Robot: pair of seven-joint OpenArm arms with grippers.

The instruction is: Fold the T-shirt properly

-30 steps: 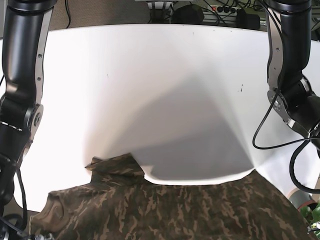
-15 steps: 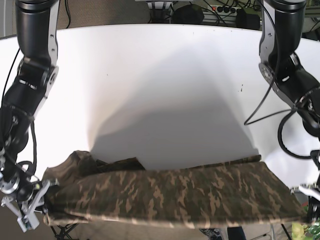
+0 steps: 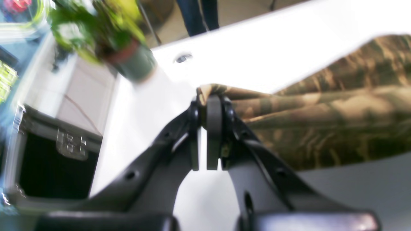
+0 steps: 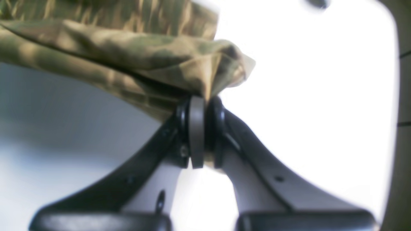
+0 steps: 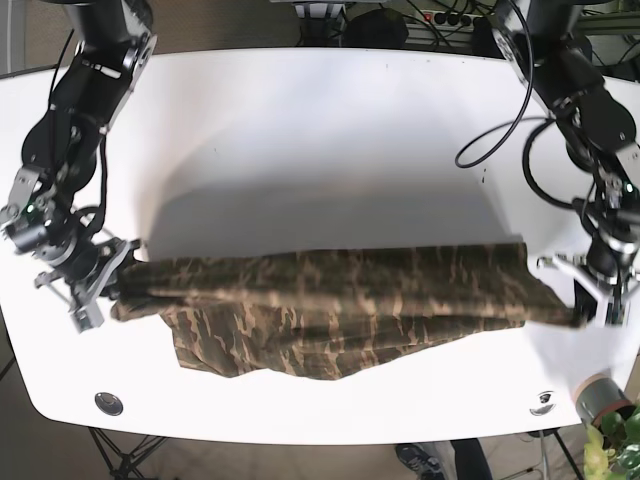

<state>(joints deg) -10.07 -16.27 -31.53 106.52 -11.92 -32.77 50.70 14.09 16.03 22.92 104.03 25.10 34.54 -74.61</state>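
Across the near half of the white counter [image 5: 300, 130] I see the camouflage T-shirt [image 5: 330, 300] stretched sideways between both arms, one long edge drawn taut, the rest sagging toward the counter's front edge. Left pincer [image 5: 592, 300], at the base view's right: pressed together on a bunched corner of the shirt; the wrist view confirms cloth pinched between the pads [image 3: 213, 112]. Right pincer [image 5: 95, 285], at the base view's left: likewise clamped on the opposite corner, fabric gathered at its tips [image 4: 196, 115]. Potted plant [image 5: 610, 415] sits near the counter's front corner by the left arm. Both wrist views are blurred.
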